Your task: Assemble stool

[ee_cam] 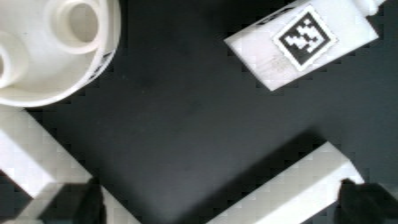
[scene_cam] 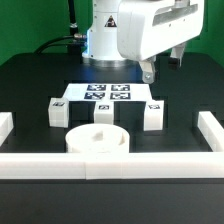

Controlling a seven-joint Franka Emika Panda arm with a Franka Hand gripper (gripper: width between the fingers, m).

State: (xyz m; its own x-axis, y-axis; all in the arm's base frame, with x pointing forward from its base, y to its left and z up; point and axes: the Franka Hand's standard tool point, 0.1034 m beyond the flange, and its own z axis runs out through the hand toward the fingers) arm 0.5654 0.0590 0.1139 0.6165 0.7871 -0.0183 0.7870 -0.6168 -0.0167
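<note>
On exterior view's left of thick round white plastic seat ring (scene_cam: pixel 98 140): small white tagged leg block (scene_cam: pixel 60 113), open black table (scene_cam: pixel 30 95) around. Behind ring: second block (scene_cam: pixel 103 112). Right: third block (scene_cam: pixel 152 116), separate. Above, near it: gripper (scene_cam: pixel 148 72), fingers apart, empty. Ring's front edge just beside long white rail (scene_cam: pixel 110 165).

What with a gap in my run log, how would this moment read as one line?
gripper: open, empty, hovering | seat: no legs attached | leg blocks: three, loose
</note>
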